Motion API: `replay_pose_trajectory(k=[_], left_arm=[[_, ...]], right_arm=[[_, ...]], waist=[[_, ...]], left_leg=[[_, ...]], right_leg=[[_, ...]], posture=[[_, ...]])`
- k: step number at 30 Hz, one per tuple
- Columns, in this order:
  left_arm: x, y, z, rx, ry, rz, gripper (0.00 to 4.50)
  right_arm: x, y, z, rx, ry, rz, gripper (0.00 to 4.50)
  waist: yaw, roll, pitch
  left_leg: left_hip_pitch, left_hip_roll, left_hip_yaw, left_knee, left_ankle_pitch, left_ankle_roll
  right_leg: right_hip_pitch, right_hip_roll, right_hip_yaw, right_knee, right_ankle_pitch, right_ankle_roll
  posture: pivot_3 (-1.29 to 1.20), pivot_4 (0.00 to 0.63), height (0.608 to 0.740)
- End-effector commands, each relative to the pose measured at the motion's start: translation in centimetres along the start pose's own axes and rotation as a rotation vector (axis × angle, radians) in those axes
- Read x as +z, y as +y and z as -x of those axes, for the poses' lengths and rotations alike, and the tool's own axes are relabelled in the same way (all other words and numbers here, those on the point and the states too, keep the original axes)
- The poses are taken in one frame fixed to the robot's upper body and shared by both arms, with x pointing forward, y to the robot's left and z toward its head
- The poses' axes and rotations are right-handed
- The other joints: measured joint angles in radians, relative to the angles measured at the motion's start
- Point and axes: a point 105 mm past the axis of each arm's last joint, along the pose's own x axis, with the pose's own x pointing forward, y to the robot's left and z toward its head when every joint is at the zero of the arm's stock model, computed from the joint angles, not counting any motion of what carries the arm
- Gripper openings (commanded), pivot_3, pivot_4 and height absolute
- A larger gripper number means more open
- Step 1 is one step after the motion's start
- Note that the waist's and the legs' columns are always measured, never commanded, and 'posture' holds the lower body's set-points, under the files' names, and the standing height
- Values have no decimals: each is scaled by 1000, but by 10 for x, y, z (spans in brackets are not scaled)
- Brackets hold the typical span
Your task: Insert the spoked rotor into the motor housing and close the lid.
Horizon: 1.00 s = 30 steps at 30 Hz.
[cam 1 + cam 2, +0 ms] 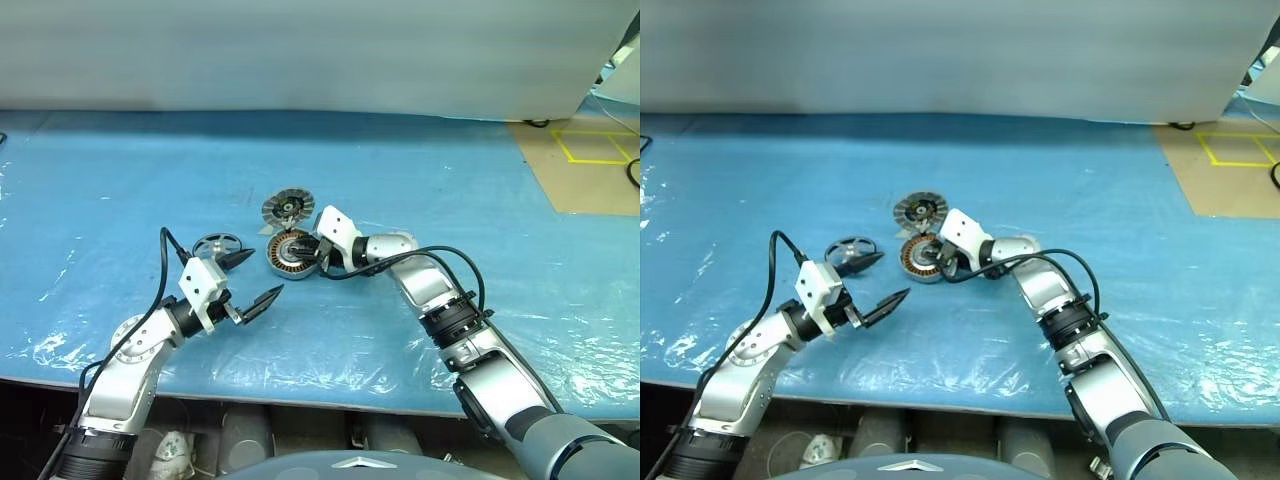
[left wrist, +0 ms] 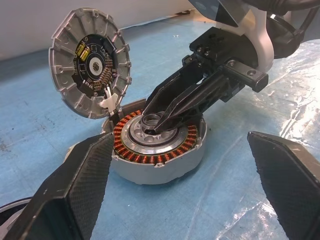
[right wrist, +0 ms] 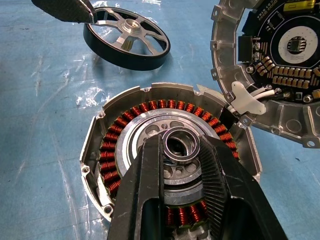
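The motor housing [image 1: 293, 254] sits mid-table, its copper windings [image 3: 107, 150] uncovered. My right gripper [image 1: 306, 251] reaches over it, shut on a small silver bearing ring [image 3: 178, 136] at the housing's centre. The lid [image 1: 288, 208] stands tilted just behind the housing, its circuit side [image 2: 90, 62] facing out, joined to the housing rim by white wires. The spoked rotor [image 1: 217, 246] lies flat on the sheet left of the housing. My left gripper [image 1: 265, 275] hangs open and empty in front of the rotor, its far finger [image 3: 65, 9] close to the rotor's rim [image 3: 127, 42].
A crinkled blue plastic sheet [image 1: 480, 180] covers the table, whose front edge [image 1: 300, 395] runs close below both arms. At the far right is brown flooring with yellow tape [image 1: 590, 150]. A pale wall [image 1: 300, 50] closes off the back.
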Motion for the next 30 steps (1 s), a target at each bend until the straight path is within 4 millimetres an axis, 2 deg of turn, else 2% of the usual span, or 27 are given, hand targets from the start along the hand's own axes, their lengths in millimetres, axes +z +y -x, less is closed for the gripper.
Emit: replay_pose_trajectory(k=[1,18,21,26,27,30], left_arm=[[5,1,0,-4,-12,-19,4500],[4,-1,-1,-8,-9,-16,4500],[4,-1,-1,-11,-8,-15,4500],[2,-1,-1,-17,-1,-14,4500],[2,-1,-2,-21,1,-14,4500],[2,-1,-4,-30,3,-13,4500]], right_arm=[[5,1,0,13,-13,8,632],[3,0,-1,2,-8,2,632],[2,-1,-1,-5,-11,0,1683],[21,-7,2,-26,-146,-105,3362],[26,-10,4,-30,-178,-122,3362],[31,-14,8,-39,-216,-141,2703]], waist=[[0,0,0],[0,0,0],[0,0,0],[0,0,0],[0,0,0],[1,0,0]], left_leg=[[0,0,0,0,0,0],[0,0,0,0,0,0],[0,0,0,0,0,0],[0,0,0,0,0,0],[0,0,0,0,0,0],[0,0,0,0,0,0]], right_leg=[[0,0,0,0,0,0],[0,0,0,0,0,0],[0,0,0,0,0,0],[0,0,0,0,0,0],[0,0,0,0,0,0],[0,0,0,0,0,0]], posture=[[0,150,740],[0,150,740],[0,150,740],[0,150,740],[0,150,740],[0,150,740]])
